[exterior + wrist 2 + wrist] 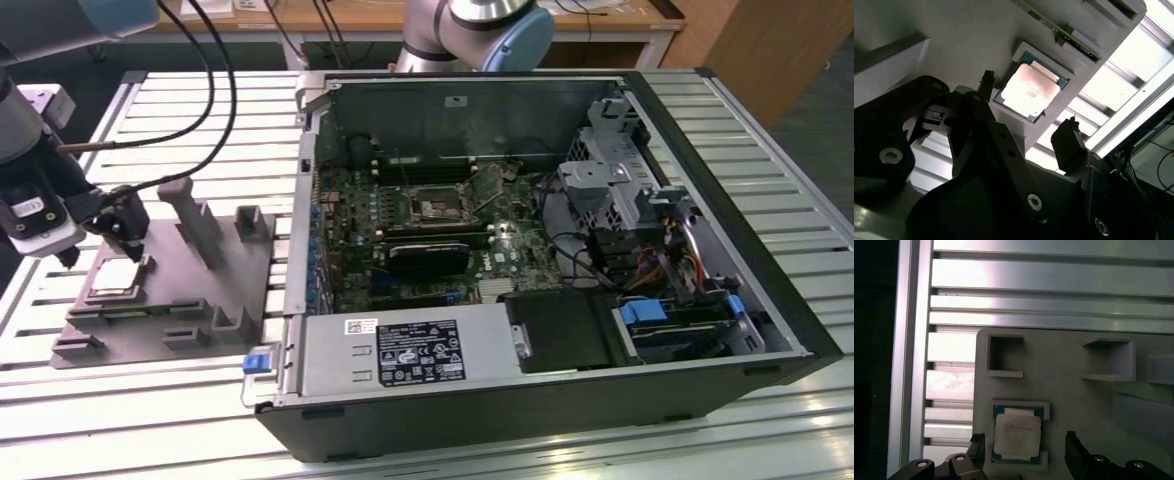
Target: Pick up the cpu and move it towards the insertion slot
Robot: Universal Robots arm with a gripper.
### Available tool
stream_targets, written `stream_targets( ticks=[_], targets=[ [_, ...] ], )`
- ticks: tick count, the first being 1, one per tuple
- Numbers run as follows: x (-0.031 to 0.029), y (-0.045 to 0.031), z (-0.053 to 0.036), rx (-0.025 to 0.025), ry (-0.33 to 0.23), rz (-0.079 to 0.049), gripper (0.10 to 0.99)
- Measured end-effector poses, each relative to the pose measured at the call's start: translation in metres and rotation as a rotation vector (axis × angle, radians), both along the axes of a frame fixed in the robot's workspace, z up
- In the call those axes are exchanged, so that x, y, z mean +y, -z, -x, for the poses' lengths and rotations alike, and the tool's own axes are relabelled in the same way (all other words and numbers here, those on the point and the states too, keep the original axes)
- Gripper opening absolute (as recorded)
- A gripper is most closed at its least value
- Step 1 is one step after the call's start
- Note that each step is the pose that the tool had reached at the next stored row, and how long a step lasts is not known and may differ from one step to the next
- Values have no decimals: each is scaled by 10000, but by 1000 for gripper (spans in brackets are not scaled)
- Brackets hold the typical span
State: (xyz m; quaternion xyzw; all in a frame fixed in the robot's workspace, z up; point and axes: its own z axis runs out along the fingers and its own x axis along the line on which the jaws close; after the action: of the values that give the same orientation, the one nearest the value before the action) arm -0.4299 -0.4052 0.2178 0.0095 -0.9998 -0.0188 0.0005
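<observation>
Gripper [1024, 440] jaws stand apart — cpu [1016, 434] sits between them, on fixture [1074, 395].

The cpu [118, 280] lies in a pocket of the grey fixture plate [160, 325] at the lower left of the exterior view, with the gripper [127, 243] just over it. In the first wrist view the fingers [978, 446] stand apart on either side of the chip, each with a bare strip of plate beside it.

Towards the exterior view's right, a tall post [200, 225] and a shorter block [251, 225] rise from the plate. Beyond them stands the open case's side wall [310, 190].

The insertion slot [438, 207], mid-frame, is open from above. A black card [427, 258] lies just below it, and a drive cage [607, 180] and wires [654, 255] crowd the right. Arm cables [220, 85] loop across the upper left.
</observation>
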Motion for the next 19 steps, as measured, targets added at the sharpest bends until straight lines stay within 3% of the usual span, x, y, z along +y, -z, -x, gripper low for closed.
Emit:
stream_targets(
  ticks=[19],
  targets=[
    [-13, 312, 28, 0, 0, -5, 737]
  ],
)
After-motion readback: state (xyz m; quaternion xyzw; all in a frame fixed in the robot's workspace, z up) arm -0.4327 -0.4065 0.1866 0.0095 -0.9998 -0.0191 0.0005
